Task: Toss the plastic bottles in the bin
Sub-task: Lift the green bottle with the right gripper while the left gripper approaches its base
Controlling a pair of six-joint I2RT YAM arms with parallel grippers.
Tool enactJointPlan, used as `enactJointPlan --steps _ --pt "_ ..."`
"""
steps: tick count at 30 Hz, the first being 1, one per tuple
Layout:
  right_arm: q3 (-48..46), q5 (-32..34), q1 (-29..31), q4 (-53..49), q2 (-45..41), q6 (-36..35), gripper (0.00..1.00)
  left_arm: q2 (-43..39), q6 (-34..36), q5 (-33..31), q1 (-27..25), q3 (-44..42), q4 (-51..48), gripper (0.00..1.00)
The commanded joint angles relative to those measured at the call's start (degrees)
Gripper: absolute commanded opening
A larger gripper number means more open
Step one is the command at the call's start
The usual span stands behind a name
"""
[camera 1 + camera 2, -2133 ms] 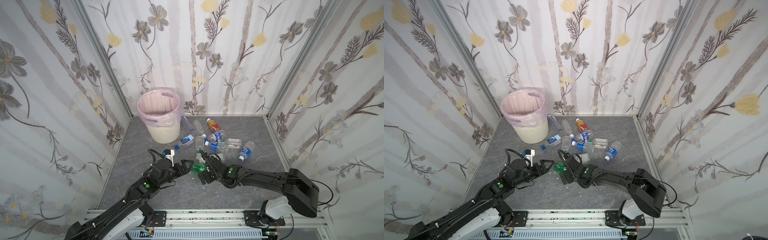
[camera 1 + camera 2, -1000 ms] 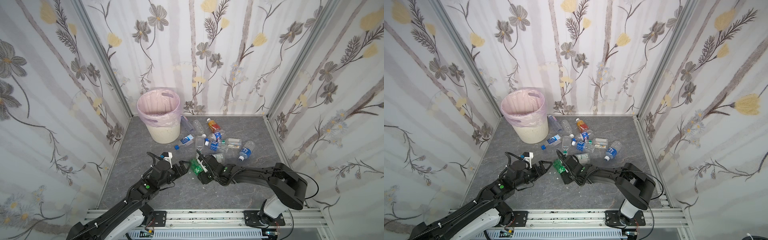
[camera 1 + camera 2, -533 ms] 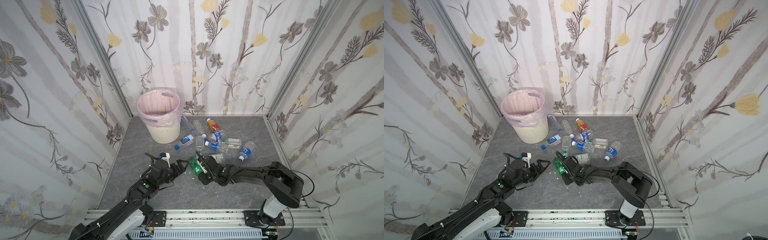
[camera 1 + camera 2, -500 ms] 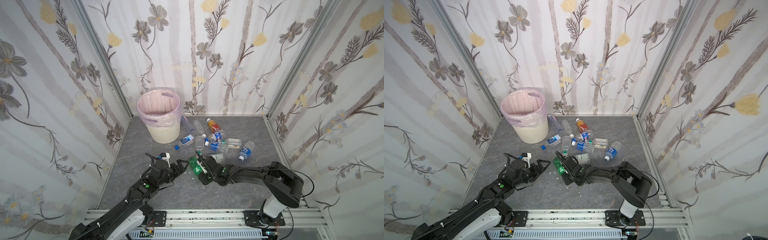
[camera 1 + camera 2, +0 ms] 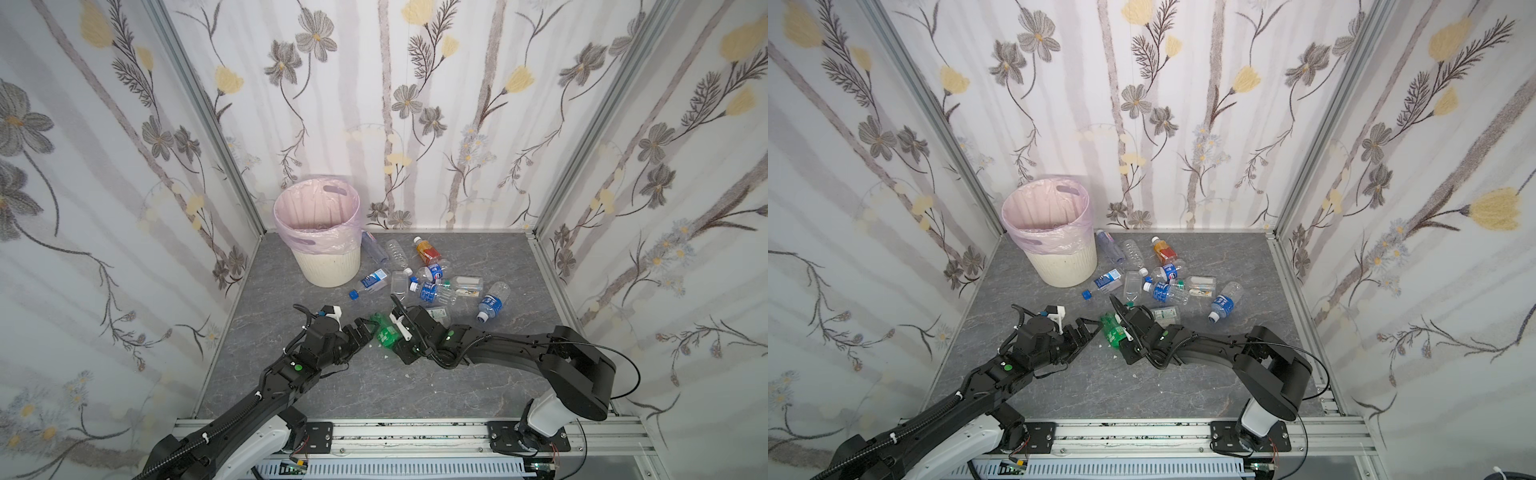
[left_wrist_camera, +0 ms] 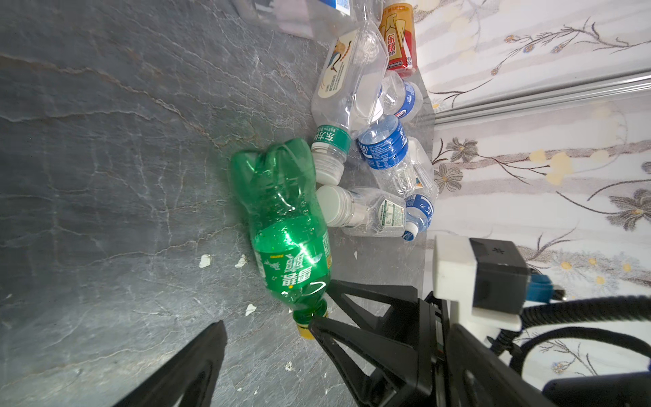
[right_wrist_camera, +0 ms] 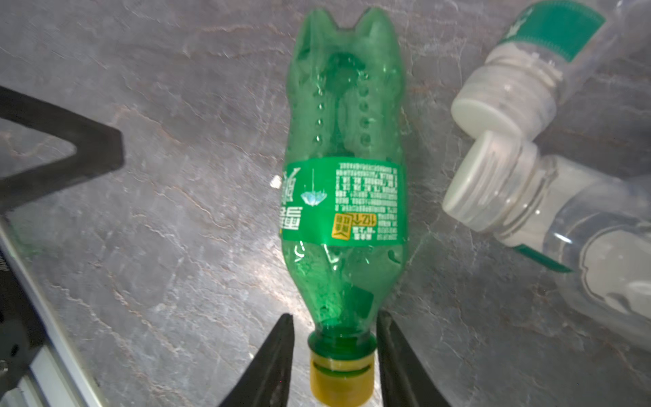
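1. Arms: the right gripper [image 7: 334, 317] is still open around the green bottle [image 7: 343, 197] at its neck, above the yellow cap; a second ago its jaws also stood apart around it. The left gripper [image 5: 363, 332] stays spread wide and empty, just left of that bottle in both top views. The pick looks not yet made; the lift and carry to the bin [image 5: 328, 270] remain.
2. Bin: it stands at the upper left of the floor [image 5: 374, 386], pink-lined with an open mouth, well apart from the green bottle. Its rim is high, so the bottle probably has to rise well clear first.
3. Other bottles [image 5: 432, 289]: they lie heaped at centre, right of the bin, all on the floor, so most of the task is left. One blue-capped bottle [image 5: 371, 284] lies near the bin's foot.
4. Green bottle: it lies at lower centre between the grippers, apparently not yet lifted. Two white caps [image 7: 500, 102] lie just beside it. Once held by the neck alone, it may swing, and the left gripper is the nearest obstacle.
5. Scraps [image 6: 205, 260]: white flecks lie beside it, harmless.
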Motion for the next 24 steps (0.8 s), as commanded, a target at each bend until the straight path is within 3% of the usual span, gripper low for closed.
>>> enactJointPlan --steps 1,7,12,24 --pt "1.3 -0.1 0.1 0.0 -0.9 0.0 0.40 1.1 -1.3 0.4 0.7 1.1 3.7 1.00" --pt "1.6 -0.7 0.2 0.1 2.3 0.1 0.46 5.5 -0.7 1.9 1.3 2.0 4.8 1.00" --pt "-0.2 -1.9 0.9 2.9 2.7 1.7 0.52 4.2 -1.5 1.6 1.4 0.3 5.2 1.00" --pt "-1.0 -4.2 3.2 6.1 5.7 4.0 0.52 5.5 -2.5 2.5 1.8 -2.5 8.5 1.00"
